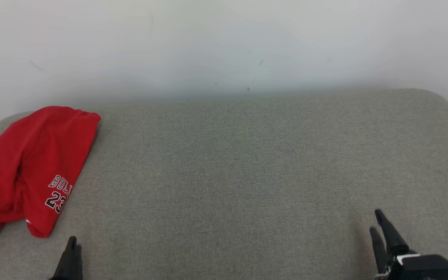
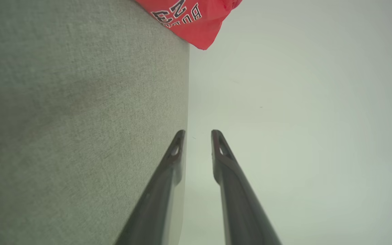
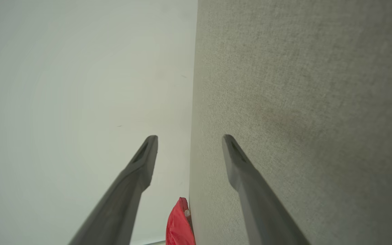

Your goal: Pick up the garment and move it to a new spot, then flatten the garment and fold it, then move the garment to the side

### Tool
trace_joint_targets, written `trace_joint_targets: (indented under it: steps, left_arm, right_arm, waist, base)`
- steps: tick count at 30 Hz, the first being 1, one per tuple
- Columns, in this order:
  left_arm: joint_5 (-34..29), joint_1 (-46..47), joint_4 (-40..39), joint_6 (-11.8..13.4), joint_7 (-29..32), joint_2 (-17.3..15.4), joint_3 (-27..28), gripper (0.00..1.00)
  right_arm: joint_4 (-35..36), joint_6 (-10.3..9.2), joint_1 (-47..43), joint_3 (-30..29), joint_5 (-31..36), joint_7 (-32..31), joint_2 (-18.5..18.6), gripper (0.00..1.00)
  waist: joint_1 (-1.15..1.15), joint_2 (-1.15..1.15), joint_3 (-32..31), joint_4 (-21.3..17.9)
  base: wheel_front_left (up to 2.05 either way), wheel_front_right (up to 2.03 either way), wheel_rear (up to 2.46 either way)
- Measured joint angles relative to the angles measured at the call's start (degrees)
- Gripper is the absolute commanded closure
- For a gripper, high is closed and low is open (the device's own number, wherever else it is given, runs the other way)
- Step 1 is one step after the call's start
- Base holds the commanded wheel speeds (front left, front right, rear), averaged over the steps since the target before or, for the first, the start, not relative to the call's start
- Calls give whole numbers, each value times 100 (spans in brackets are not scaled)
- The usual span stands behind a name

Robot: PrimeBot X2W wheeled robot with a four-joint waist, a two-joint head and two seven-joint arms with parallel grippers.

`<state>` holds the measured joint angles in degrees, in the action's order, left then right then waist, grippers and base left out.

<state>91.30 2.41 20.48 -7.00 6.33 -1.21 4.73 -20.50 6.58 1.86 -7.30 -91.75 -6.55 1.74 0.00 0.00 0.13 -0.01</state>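
Presently on record, one lot with fixtures.

Item 1: red basketball garment (image 1: 33,163). It lies bunched and loosely doubled over at the far left of the grey upholstered pad (image 1: 247,175), and its outer folds run off the left edge of the head view. Black lettering (image 1: 58,192) outlined in white, reading "BULL" above "23", sits near its right-hand hem. The gathered end points toward the wall. In the left wrist view the garment (image 2: 192,20) shows at the top edge, one corner reaching past the pad's edge line. In the right wrist view a red sliver of it (image 3: 179,224) sits low between the fingers' bases, far off.

Item 2: left gripper (image 1: 72,243). It sits at the lower left, near the garment's lower hem but apart from it. Its wrist view (image 2: 197,134) shows the jaws parted by a narrow gap with nothing between them.

Item 3: right gripper (image 1: 375,221). It sits at the lower right, well apart from the garment. Its wrist view (image 3: 190,137) shows the jaws spread wide and released, gripping nothing.

Item 4: pale wall (image 1: 224,46), plain, with a few small marks, behind the pad.
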Motion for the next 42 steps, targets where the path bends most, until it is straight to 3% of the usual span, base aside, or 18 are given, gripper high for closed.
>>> trace_joint_targets:
  steps: [16,42]
  left_arm:
    - [-255,-66,15,46,-299,3,-229,0]
    - [-2395,-29,-237,557,-833,-249,-713,0]
  right_arm:
    - [37,-23,-26,300,457,292,8,0]
    - [215,-532,119,1140,2822,837,427,0]
  waist:
    - [0,0,-1,-12]
    - [0,0,6,-38]
  base:
    - [0,0,0]
    - [0,0,0]
